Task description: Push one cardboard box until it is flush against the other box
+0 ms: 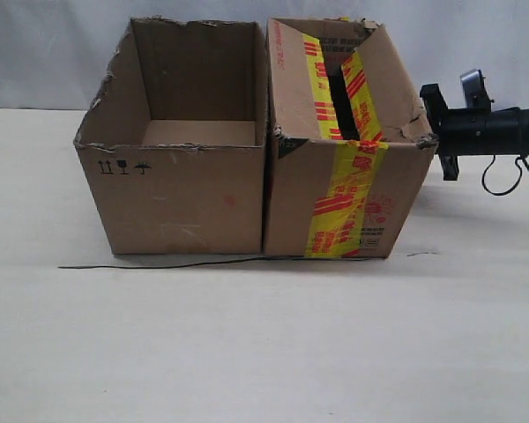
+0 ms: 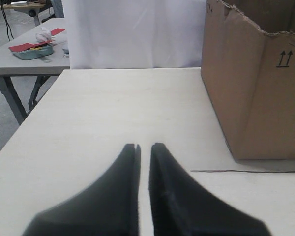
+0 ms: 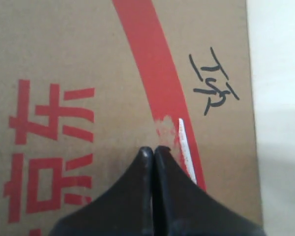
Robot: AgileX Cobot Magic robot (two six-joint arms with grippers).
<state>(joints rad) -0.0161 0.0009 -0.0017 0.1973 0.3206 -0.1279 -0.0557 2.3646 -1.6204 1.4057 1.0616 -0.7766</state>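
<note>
- We judge the push to be at or near its end: the yellow-and-red-taped box (image 1: 335, 189) stands right beside the plain brown box (image 1: 185, 198) on the counter (image 1: 247, 344), and their front corners appear to meet along one seam.
- Whether the walls touch all the way back, we cannot tell from here.
- The right pincer (image 3: 152, 152) is pressed shut, holding nothing, with its tips against the taped box's outer side wall, on the red print.
- The left pincer (image 2: 143, 147) is shut too. It is empty and hangs over bare counter, apart from the plain box.
- The next move, as we read it, calls for drawing the right pincer back, away from the taped box, whose upper wall looks dented near the contact.
- A thin dark line is marked on the counter along the front feet of both boxes and cannot snag.
- A side table (image 2: 19, 66) with a tray (image 2: 32, 50) stands well off, no hindrance.
</note>
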